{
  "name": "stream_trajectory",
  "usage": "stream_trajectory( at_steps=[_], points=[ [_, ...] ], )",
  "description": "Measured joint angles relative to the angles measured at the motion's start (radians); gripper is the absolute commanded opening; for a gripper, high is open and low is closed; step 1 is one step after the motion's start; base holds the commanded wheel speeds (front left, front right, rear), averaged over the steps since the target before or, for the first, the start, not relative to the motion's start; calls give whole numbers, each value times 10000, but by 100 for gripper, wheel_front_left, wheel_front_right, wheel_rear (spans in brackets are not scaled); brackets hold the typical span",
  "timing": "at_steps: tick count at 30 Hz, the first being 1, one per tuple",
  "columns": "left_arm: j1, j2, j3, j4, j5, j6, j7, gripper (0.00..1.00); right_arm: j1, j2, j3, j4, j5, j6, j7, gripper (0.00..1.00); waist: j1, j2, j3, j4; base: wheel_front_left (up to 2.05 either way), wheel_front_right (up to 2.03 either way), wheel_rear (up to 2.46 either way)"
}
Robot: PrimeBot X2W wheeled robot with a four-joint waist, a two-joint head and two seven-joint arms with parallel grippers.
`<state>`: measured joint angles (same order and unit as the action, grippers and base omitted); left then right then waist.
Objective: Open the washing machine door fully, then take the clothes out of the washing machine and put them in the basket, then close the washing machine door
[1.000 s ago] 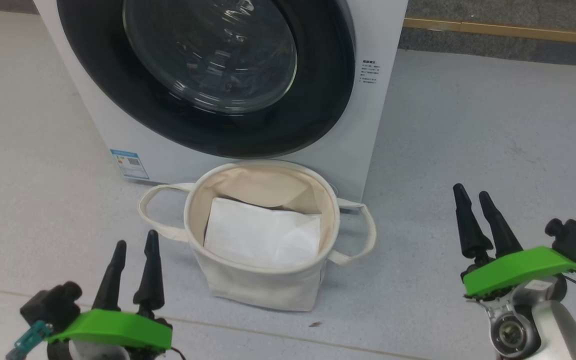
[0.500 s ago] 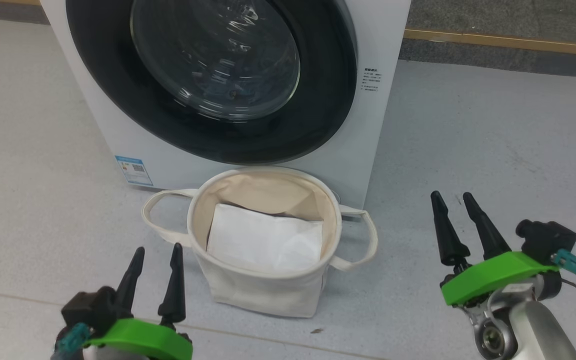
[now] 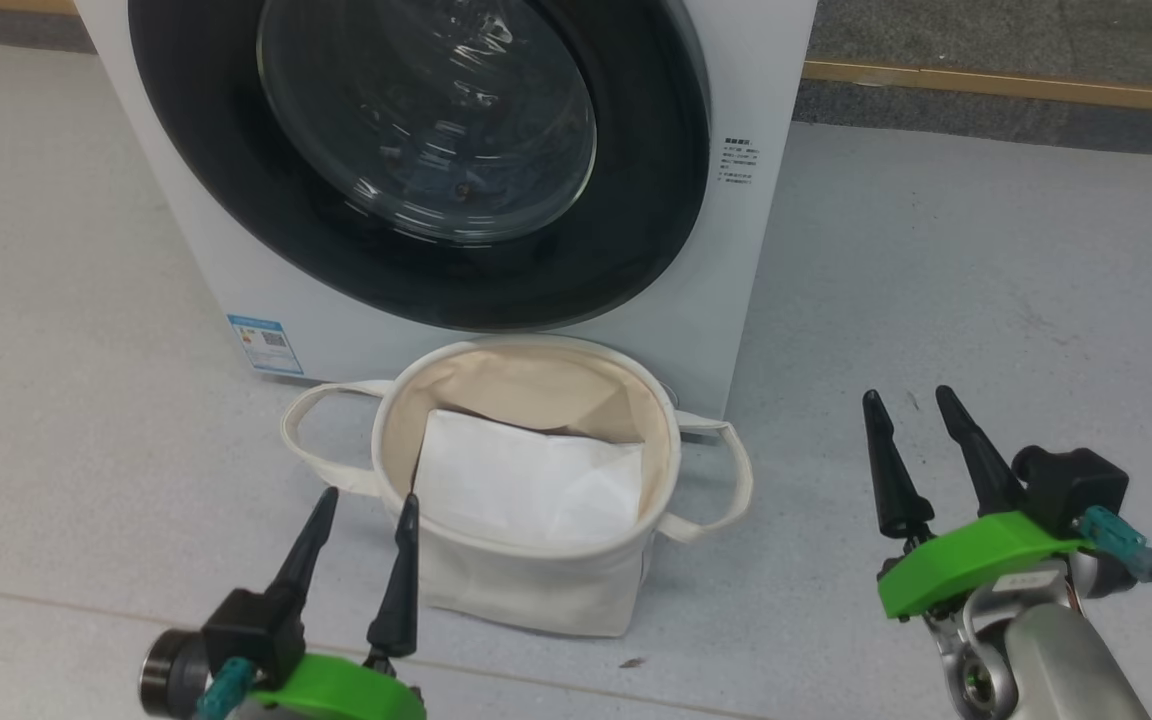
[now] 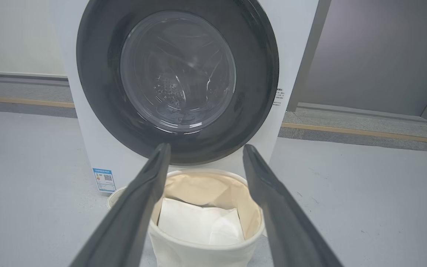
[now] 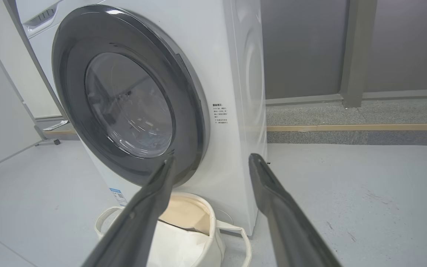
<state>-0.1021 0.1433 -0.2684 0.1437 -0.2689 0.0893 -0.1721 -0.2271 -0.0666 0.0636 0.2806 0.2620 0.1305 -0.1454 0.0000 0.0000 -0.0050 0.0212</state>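
With the door (image 3: 416,150) shut and the basket (image 3: 526,590) before it holding no clothes, every step remains; both grippers (image 3: 361,535) (image 3: 911,435) hang wide, empty.

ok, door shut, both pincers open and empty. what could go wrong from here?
1. The washing machine door has a glossy black rim with no clear handle in view, so a pincer may slip off it.
2. The basket stands just under the door, close against the washing machine. The left pincer hovers by its rim and could knock it aside.
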Motion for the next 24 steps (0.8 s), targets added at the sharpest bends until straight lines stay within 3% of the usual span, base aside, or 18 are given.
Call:
stream_trajectory(
  at_steps=[8,18,24],
  points=[
    [-19,127,-458,-25,863,351,-249,100,-51,113,157,-27,-1034,0,-416,100,0,0,22,-54,0,0,0],
    [-31,-25,-272,-15,821,491,-527,100,-237,125,230,81,-332,0,-614,100,0,0,111,-79,0,0,0],
    [-60,-71,-207,-19,1450,665,-748,100,-433,125,226,291,-1170,0,-600,100,0,0,143,-85,0,0,0]
  ],
)
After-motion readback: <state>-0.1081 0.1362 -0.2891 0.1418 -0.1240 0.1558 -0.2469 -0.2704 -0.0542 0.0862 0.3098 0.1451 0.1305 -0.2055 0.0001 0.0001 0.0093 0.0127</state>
